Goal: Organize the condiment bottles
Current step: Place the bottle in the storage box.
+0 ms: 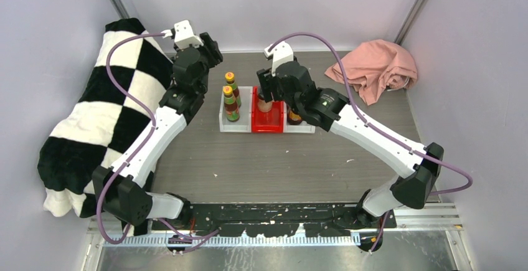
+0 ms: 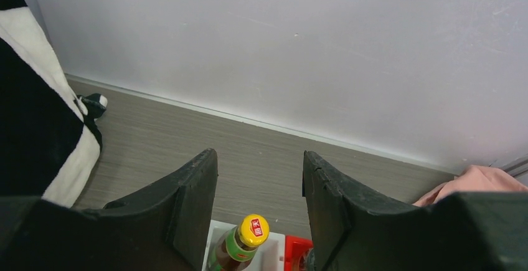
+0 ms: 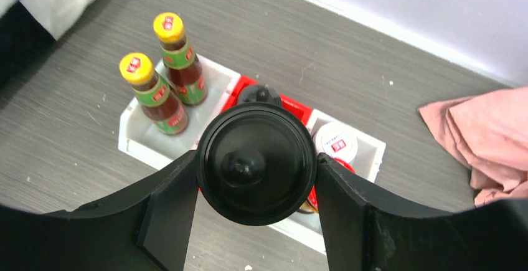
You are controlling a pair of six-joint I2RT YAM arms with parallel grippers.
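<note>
Two slim yellow-capped, green-labelled sauce bottles [image 3: 163,93] stand upright in the left white bin [image 3: 134,143]. My right gripper [image 3: 256,159] is shut on a black-lidded shaker [image 3: 255,184], held above the red bin [image 1: 268,124]. A second black lid [image 3: 258,91] shows in the red bin behind it. A red-lidded jar [image 3: 347,166] sits in the right white bin [image 3: 368,147], mostly hidden by my finger, beside a white-topped lid [image 3: 335,141]. My left gripper [image 2: 259,159] is held open and empty, high up and pointing level toward the back wall.
A black-and-white checkered blanket [image 1: 106,121] is heaped along the left side. A pink cloth [image 1: 377,65] lies at the back right. The three bins stand in a row close to the back wall [image 2: 311,47].
</note>
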